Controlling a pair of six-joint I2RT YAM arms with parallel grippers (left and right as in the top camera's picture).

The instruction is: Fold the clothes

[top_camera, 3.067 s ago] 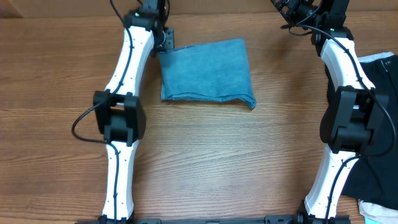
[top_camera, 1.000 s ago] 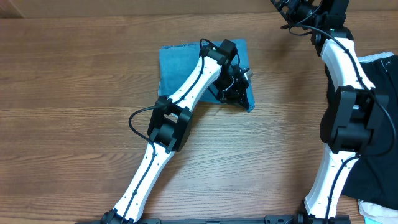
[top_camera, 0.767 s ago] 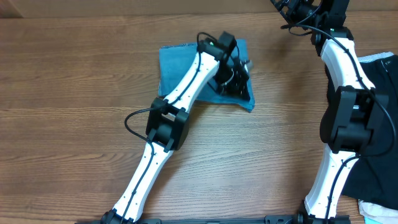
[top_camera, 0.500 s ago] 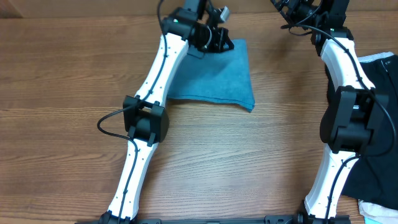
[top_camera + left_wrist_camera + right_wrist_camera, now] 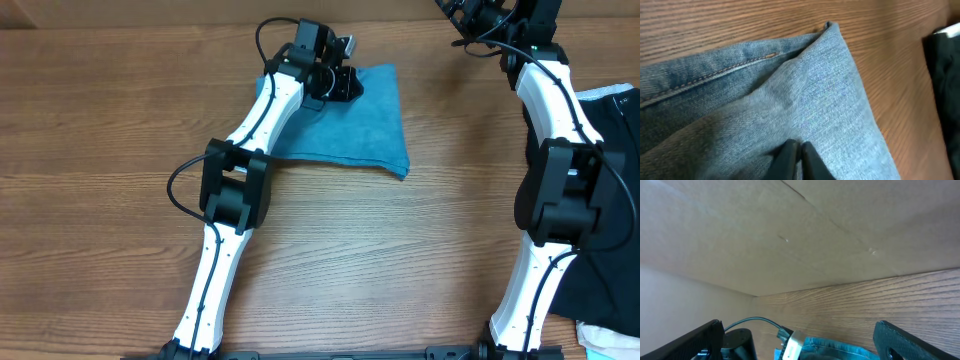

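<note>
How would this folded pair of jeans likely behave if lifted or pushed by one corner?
Probably floppy: the jeans lie in soft, wrinkled layers under the left hand, so a lifted corner would likely droop and unfold. Pushed across the wooden table, they would more likely bunch than slide as one piece. Lying flat, they should not roll or tip.

The left arm stretches far forward, its elbow well behind the pincer. The left gripper points down with its two dark fingers pressed together, no gap between them. The right arm also reaches forward, and the right gripper is spread wide, one finger at each side of its wrist view.
</note>
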